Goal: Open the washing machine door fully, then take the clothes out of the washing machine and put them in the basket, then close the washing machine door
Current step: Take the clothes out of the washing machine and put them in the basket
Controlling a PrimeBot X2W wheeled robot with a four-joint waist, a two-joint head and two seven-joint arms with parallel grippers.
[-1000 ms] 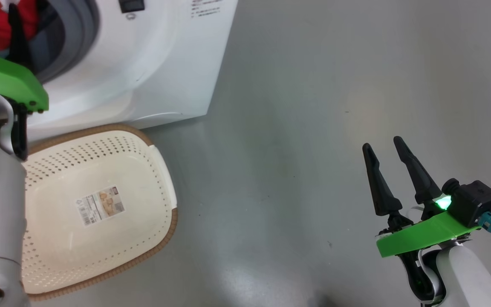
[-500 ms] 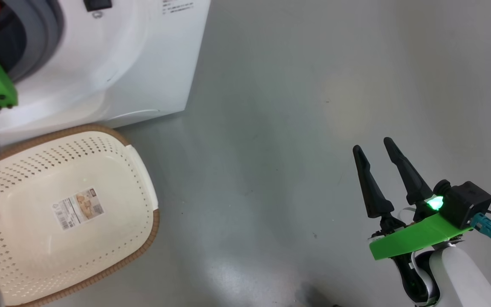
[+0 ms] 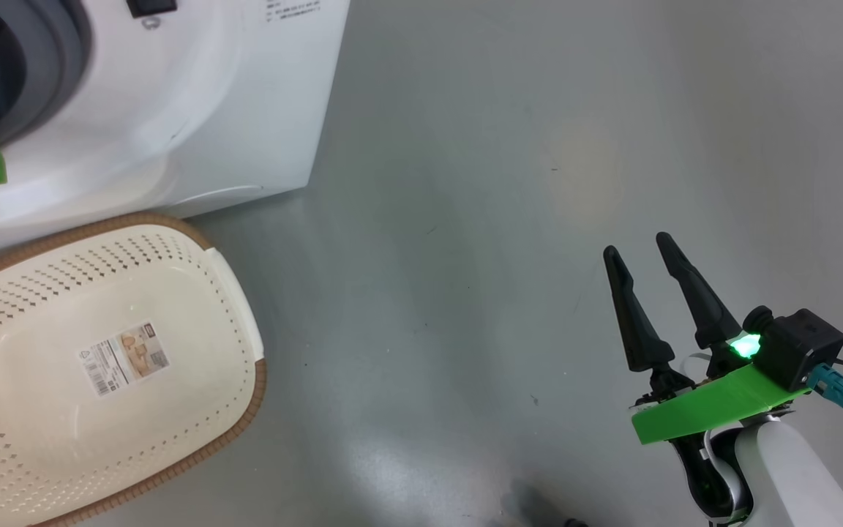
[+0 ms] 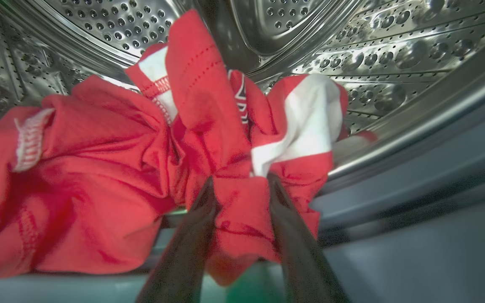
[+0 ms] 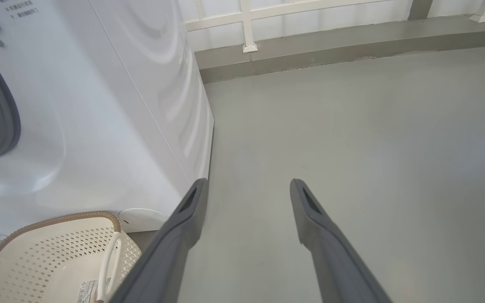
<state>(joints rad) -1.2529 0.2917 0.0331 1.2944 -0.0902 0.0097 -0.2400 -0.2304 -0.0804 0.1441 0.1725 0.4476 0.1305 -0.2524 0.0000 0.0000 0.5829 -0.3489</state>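
My left gripper (image 4: 241, 179) is nearest in the left wrist view. Its two dark fingers stand on either side of a bunched fold of the clothes (image 4: 99, 168), both pressed into the red cloth. I read that as grasping the fold, though I cannot tell how firm the pinch is. From my fingertips the bulk of the red bundle spreads toward 9 o'clock, and a white panel rises at 1 o'clock. The bundle lies at the front lip of the drum, slumped against the grey gasket (image 4: 415, 181). The steel drum (image 4: 352, 42) curves away behind it from 10 round to 2 o'clock.

In the head view the basket (image 3: 195, 410) sits on the floor (image 3: 465, 219) at 8 o'clock with just its paper label inside. It is just beside the front of the washing machine (image 3: 173, 95), which takes up 10 to 11 o'clock. My right gripper (image 3: 636, 244) hangs at 4 o'clock over bare floor, well apart from both, with its fingers spread and nothing in them.

I judge the step in hand to be taking the clothes out; the door looks already dealt with, since my arm reaches inside. Next I need to draw back through the mouth and lift the fold clear of the gasket lip so the trailing cloth does not catch. Then I swing down over the basket and let go. I hold only one fold, so part of the bundle may be left in the drum and call for a second reach before I close the door.
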